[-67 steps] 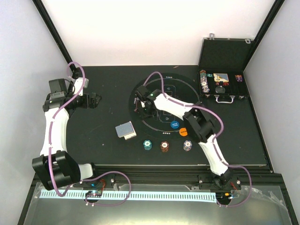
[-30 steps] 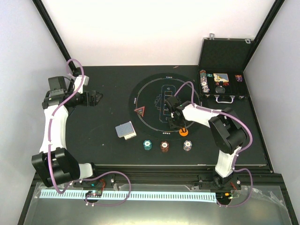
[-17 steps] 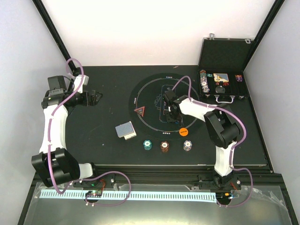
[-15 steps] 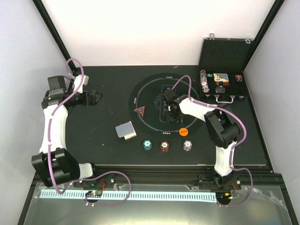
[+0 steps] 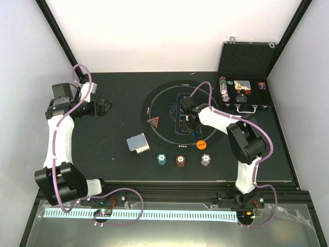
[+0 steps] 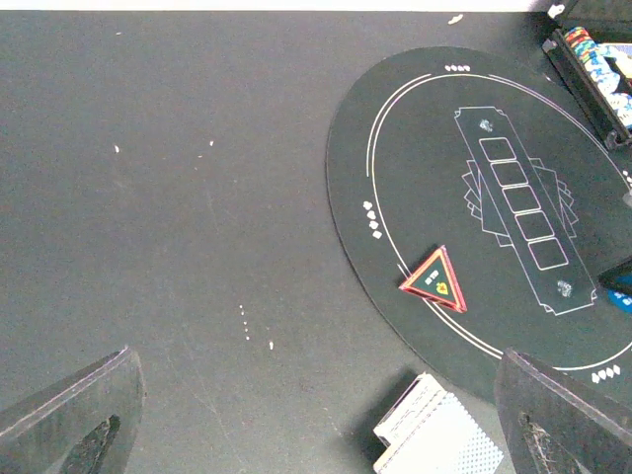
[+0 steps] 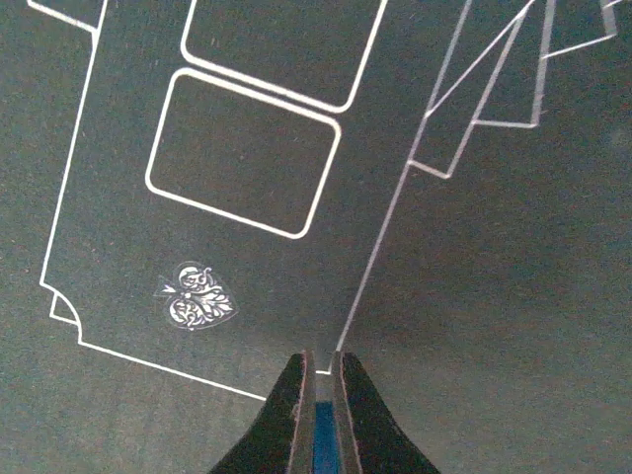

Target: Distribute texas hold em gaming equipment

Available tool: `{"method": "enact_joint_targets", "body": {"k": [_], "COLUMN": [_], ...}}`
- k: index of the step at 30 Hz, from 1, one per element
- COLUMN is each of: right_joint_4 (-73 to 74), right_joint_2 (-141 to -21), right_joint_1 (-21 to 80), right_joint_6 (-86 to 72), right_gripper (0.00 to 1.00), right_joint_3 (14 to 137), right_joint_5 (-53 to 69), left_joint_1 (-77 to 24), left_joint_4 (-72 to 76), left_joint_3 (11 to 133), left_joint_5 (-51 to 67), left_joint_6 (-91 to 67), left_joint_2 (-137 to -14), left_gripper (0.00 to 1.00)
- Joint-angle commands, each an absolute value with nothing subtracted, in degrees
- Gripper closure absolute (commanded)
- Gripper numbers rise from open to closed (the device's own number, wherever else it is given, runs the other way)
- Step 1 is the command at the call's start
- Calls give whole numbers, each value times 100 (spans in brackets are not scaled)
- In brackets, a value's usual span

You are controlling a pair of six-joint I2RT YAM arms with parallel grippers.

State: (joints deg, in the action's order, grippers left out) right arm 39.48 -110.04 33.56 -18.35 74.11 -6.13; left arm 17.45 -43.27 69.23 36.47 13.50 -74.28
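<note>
Between the fingers (image 7: 286,420) of the right gripper (image 7: 316,370) shows a thin strip of blue: the blue button (image 7: 317,449), pinched on its edge. The jaws are drawn almost together, with only that sliver between them. Gripping it edgewise makes sense (a flat disc gives little other purchase from above), though I cannot tell whether it has left the round black mat (image 7: 474,296), whose printed card outlines lie just ahead of the fingertips. My guess is that it is meant for a player's place.

Seen from overhead, the orange button (image 5: 201,144) lies near those fingers, on their near side. Further that way the green chip (image 5: 162,159), brown-red chip (image 5: 180,160) and whitish chip (image 5: 205,160) sit in a row just off the mat. The red triangle (image 5: 153,122) lies to the fingers' left, and the deck of cards (image 5: 138,143) beyond it.

The left gripper (image 6: 316,415) is spread wide and holds nothing. It sits well apart, probably to leave room.
</note>
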Motion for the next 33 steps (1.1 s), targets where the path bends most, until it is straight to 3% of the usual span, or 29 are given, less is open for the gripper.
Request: {"method": "enact_joint_targets", "body": {"k": [1,9,21,33], "right_joint_4": [4016,4069,4440,3319], "right_joint_2": [-10678,-11168,-14499,-15222], "right_joint_1": [3217,2818,2033,1758], "right_joint_6": [-1818,-1740,-2253,-2839], "right_gripper": [99,99,99,98], "right_joint_3": [7557,8522,13547,13560], "right_joint_5": [-795,-525,761,1373], "left_joint_1": [1778,1785,1784,1784], "left_joint_4": [-4395,-4387,-4509,-4761], "left_joint_3": [7133,7158,7241,7365], "left_joint_5": [3713,3739,3956,4031], "left_joint_6": [1327,1329,1403,1606], "left_joint_2": [-7506,-7540,-7721,-7634], "left_gripper": [1,1,1,1]}}
